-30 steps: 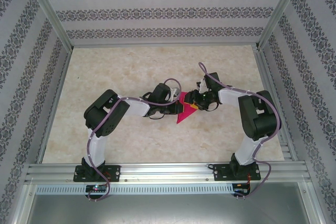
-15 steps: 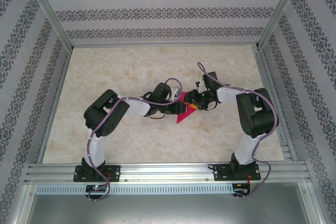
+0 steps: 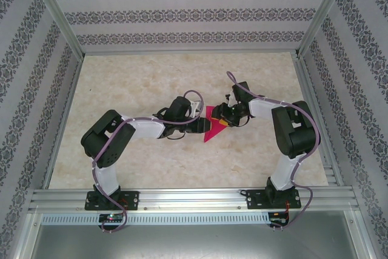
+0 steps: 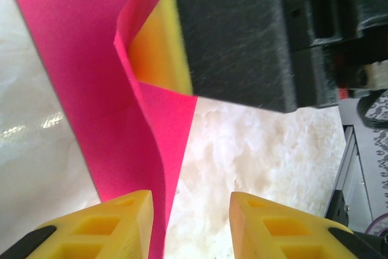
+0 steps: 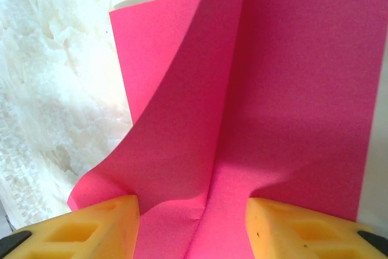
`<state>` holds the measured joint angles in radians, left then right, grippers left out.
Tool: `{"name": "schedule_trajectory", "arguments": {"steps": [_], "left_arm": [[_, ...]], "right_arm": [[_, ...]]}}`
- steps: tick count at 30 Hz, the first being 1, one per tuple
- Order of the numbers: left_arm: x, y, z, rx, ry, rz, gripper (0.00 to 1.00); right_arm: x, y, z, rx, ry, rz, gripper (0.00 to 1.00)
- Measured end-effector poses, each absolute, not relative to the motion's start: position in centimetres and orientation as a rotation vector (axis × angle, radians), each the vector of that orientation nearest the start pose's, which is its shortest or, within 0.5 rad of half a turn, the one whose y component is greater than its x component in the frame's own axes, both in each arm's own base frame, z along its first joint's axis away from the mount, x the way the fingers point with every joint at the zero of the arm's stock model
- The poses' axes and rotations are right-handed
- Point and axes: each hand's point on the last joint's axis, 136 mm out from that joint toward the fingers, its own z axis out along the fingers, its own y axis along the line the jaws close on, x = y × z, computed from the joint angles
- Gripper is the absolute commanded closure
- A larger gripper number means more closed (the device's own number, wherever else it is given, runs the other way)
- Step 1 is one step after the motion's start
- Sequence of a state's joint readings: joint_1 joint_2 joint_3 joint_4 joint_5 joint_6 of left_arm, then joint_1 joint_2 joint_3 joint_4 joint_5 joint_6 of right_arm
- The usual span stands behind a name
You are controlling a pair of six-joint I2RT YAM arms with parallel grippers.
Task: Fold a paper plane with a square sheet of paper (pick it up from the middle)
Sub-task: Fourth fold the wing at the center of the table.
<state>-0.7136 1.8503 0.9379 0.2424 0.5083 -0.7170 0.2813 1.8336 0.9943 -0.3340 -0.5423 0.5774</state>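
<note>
Paper (image 3: 211, 131) on the bench (image 3: 151, 77), partly folded, with one flap standing up in a curl. My left gripper (image 4: 189, 201) is at the paper's left side, fingers apart and holding nothing (the paper's edge runs just beside one finger). My right gripper (image 5: 191, 210) is at the paper's right side, fingers half spread. One pad (image 4: 157, 47) sits inside the curled flap.

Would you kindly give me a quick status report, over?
Left gripper open. Right gripper open, astride a raised fold. Square sheet of paper on table, partly folded. Nothing obstructing.
</note>
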Motion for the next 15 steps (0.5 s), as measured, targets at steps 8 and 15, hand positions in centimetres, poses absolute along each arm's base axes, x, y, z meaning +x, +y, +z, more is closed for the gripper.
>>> {"name": "schedule_trajectory", "arguments": {"steps": [8, 15], "left_arm": [[29.2, -38.0, 7.3, 0.340, 2.462, -1.300, 0.69], [30.0, -38.9, 6.8, 0.342, 2.466, -1.293, 0.74]], "right_arm": [[34.3, 19.1, 2.2, 0.292, 2.858, 0.957, 0.45], [34.4, 19.1, 2.2, 0.305, 2.864, 0.957, 0.45]]}}
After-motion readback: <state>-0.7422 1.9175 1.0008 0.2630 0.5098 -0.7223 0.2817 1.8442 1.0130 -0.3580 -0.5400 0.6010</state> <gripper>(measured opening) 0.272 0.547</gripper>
